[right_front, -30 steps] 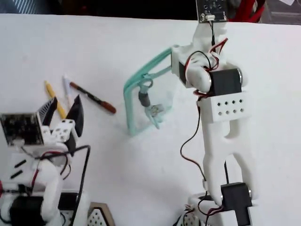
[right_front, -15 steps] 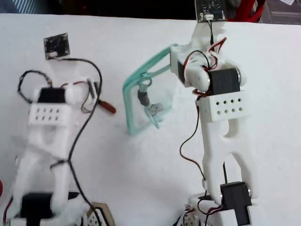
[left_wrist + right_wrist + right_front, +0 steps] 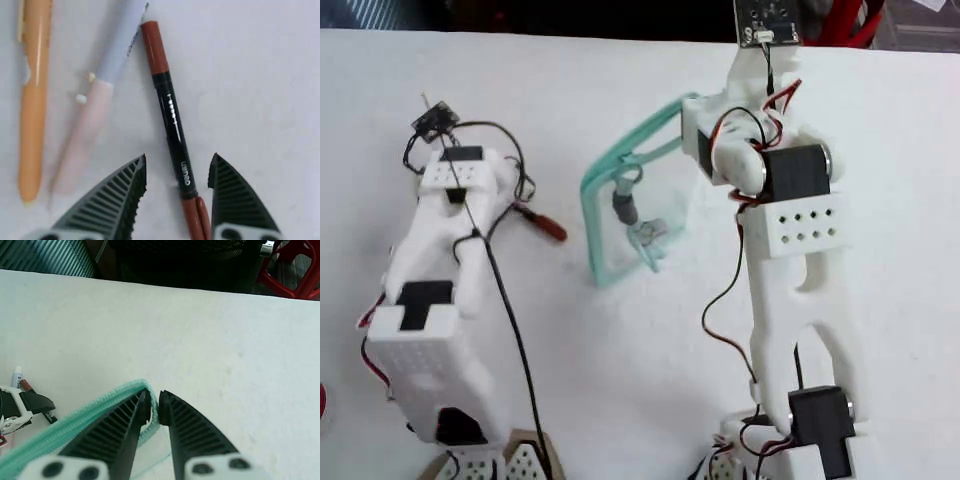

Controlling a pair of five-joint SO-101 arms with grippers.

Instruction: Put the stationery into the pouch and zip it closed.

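Counting three pens on table point(image 3: 620, 380): orange point(image 3: 32, 100), pink point(image 3: 95, 110), marker point(image 3: 167, 110). Straddling marker with left gripper point(image 3: 179, 157), fingers spread wide. Pinching rim of one green pouch point(image 3: 660, 190) with right gripper point(image 3: 153, 394), pouch propped up mid-table.

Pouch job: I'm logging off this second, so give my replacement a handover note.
Left gripper: open, low over the table, fingers either side of the red-brown marker, not closed on it.
Right gripper: shut on the green zipper rim of the pouch, holding it tilted up; it looks unzipped.
Beside the marker on the table: orange pen, pale pink pen.
Done: pouch propped open. Small items show through its clear wall; I cannot tell what they are.
Left: marker and both pens in, then zip shut.
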